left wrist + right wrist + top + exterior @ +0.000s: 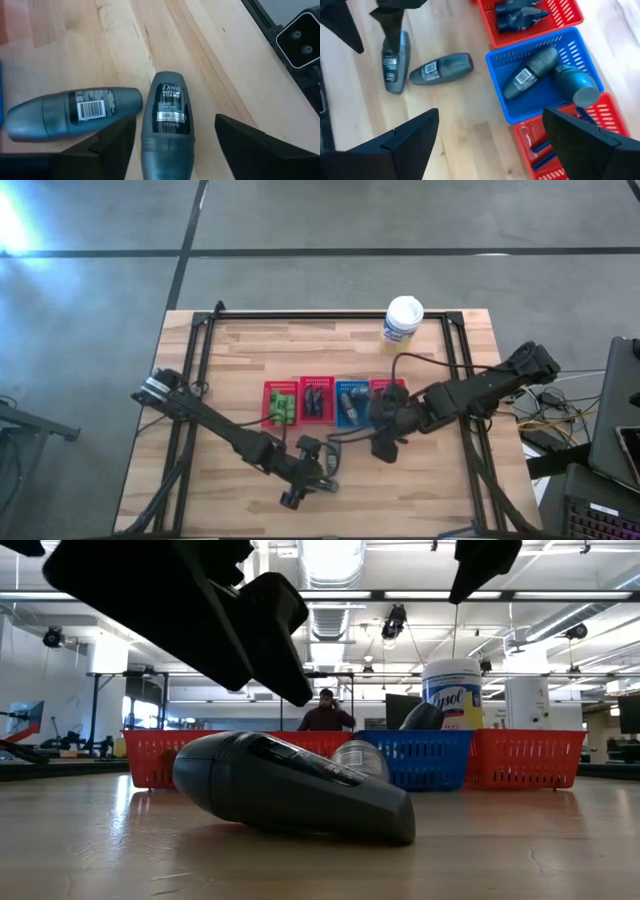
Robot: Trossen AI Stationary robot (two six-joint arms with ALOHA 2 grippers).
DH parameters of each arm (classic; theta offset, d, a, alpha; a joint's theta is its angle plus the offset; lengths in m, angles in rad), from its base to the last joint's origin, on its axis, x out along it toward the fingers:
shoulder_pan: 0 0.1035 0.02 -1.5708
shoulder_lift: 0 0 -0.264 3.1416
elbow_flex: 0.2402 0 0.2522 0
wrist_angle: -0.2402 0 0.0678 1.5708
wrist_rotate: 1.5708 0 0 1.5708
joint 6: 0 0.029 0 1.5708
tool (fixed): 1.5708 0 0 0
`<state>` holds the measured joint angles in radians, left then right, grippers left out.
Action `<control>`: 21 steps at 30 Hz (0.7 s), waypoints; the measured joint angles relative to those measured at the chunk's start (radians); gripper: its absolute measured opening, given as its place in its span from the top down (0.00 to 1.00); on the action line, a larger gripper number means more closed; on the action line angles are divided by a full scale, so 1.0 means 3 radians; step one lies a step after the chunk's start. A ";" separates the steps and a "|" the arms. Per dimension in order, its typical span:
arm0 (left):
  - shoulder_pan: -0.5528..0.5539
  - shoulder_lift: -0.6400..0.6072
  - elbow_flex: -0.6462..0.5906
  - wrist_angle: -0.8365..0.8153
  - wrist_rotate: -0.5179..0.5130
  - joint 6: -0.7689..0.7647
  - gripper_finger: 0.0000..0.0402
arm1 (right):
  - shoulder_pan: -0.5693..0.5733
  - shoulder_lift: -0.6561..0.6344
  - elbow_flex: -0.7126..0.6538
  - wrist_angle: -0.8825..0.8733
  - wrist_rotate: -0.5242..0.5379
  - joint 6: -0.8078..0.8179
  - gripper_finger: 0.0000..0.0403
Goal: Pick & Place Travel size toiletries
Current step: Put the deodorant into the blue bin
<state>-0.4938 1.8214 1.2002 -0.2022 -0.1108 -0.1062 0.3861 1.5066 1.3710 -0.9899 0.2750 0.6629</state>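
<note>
**Two grey roll-ons loose on the bench, both tools spread wide**

High view: A pale wooden bench (pixel 250 350) with a visible plank grain carries a row of four small mesh baskets, red, red, blue, red. The first red basket (pixel 281 403) holds bright green pieces (pixel 284 408). A white cylindrical canister (pixel 402 323) with a yellow and blue label stands upright near the far edge. The left tool (pixel 322 463) sits on the near side of the row; the right tool (pixel 384 442) hangs just in front of the blue basket (pixel 351 403).

Low view: A smooth, dark grey oval roll-on (pixel 290 785) lies on its side on the bench, its rounded cap end pointing away. Behind it runs the row of ribbed plastic baskets, with the canister (pixel 452 690) rising beyond them. A person stands far back in the room.

Left wrist view: The left tool's fingers (pixel 116 142) stand wide apart on either side of one grey roll-on (pixel 167 125), not touching it; its printed label faces up. A second roll-on (pixel 72 113) lies crosswise just beside it, barcode showing.

Right wrist view: The right tool's fingers (pixel 412 135) are spread wide and hold nothing. Two more grey roll-ons (pixel 530 74) lie slanted inside the blue basket (pixel 512 115). The two loose ones (pixel 440 69) lie on the bare wood, near that basket. Dark packets (pixel 520 15) fill the red basket (pixel 565 15) beyond it.
</note>
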 joint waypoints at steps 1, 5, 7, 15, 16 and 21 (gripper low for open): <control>0.0000 0.0006 0.0009 -0.0001 -0.0002 0.0000 0.29 | 0.0015 0.0000 -0.0001 0.0000 0.0001 0.0037 0.13; 0.0000 0.0016 0.0028 0.0000 -0.0003 0.0001 0.21 | 0.0096 0.0000 -0.0004 -0.0001 0.0004 0.0124 0.13; 0.0000 0.0016 0.0023 -0.0037 -0.0001 0.0001 0.19 | 0.0126 0.0000 -0.0006 0.0000 0.0013 0.0145 0.14; 0.0055 0.0164 0.0006 -0.0131 0.0086 -0.0004 0.18 | 0.0168 0.0001 -0.0053 0.0008 0.0043 0.0293 0.18; 0.0065 0.0180 0.0004 -0.0145 0.0088 -0.0004 0.18 | 0.0168 0.0001 -0.0062 0.0017 0.0043 0.0302 0.18; 0.0116 0.0257 -0.0012 -0.0117 0.0163 -0.0006 0.18 | 0.0168 0.0001 -0.0093 0.0027 0.0042 0.0345 0.18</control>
<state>-0.4589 1.8985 1.1965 -0.2372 -0.0620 -0.1080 0.4366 1.5070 1.3432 -0.9819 0.2876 0.7664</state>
